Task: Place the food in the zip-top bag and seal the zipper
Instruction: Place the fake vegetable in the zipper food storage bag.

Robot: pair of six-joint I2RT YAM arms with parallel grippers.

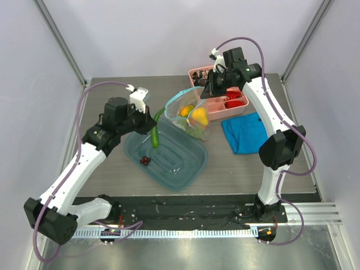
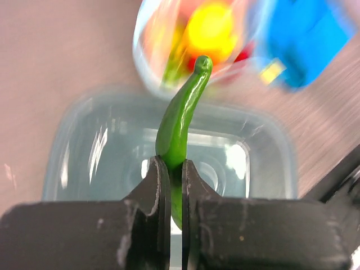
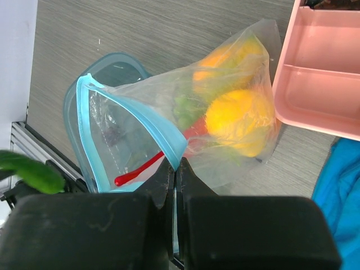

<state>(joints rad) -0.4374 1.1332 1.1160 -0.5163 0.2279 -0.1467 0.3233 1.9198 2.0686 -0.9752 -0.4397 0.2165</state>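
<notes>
My left gripper [image 2: 175,169] is shut on the green cucumber [image 2: 180,121] and holds it above the teal tray [image 1: 191,163], its tip toward the bag's open mouth; the cucumber shows in the top view [image 1: 156,130]. My right gripper [image 3: 175,171] is shut on the light blue zipper [image 3: 163,135] of the clear zip-top bag [image 3: 225,124] and holds the mouth up and open. Inside the bag lie a yellow-orange mango [image 3: 239,121], an orange [image 1: 186,110], green grapes and a red chili [image 3: 140,169]. Dark cherries [image 1: 145,160] lie in the tray.
The pink divided box [image 1: 233,104] stands behind the bag at the back right. A blue folded cloth [image 1: 244,132] lies to the right of the bag. The right arm reaches over box and cloth.
</notes>
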